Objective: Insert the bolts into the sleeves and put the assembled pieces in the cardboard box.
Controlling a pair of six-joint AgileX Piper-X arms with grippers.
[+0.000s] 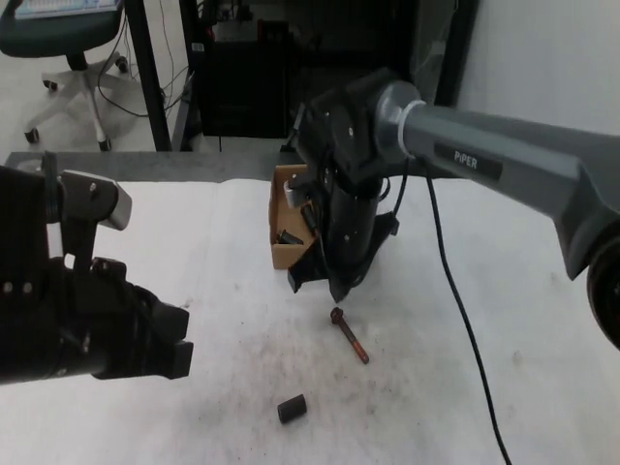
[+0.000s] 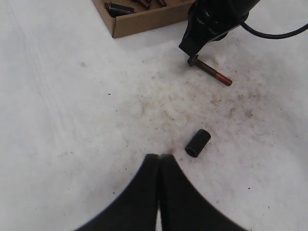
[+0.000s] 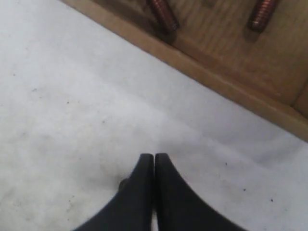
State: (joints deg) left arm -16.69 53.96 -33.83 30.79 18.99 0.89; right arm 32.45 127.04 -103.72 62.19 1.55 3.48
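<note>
At the left, the left gripper [image 2: 160, 158] hangs above the white cover [image 1: 194, 252] with its two fingers pressed together and nothing between them, its tips near the loose sleeve [image 2: 198, 143] but not touching it. Farther back, toward the middle of the bench, stands the cardboard box [image 2: 144, 21], open at the top. It already holds a dark sleeved piece [image 2: 119, 8] and at least two copper-coloured threaded shanks [image 3: 162, 14], so part of the job looks done, though I cannot tell how many of those are fully assembled. One pair appears to be left. The sleeve is a short black tube lying on its side on a stained patch of the cover, one open end facing the left arm. The bolt [image 2: 210, 70] lies well apart from it, nearer the box. It is long and slim, coppery along the shank and redder at the threaded end, with a darker flanged head. Just above that head, the right gripper [image 3: 154, 159] points down at the cover beside the box wall, its fingers closed on each other and empty. As I judge it, this bolt has yet to go into the sleeve, and the joined piece has yet to go into the box.
</note>
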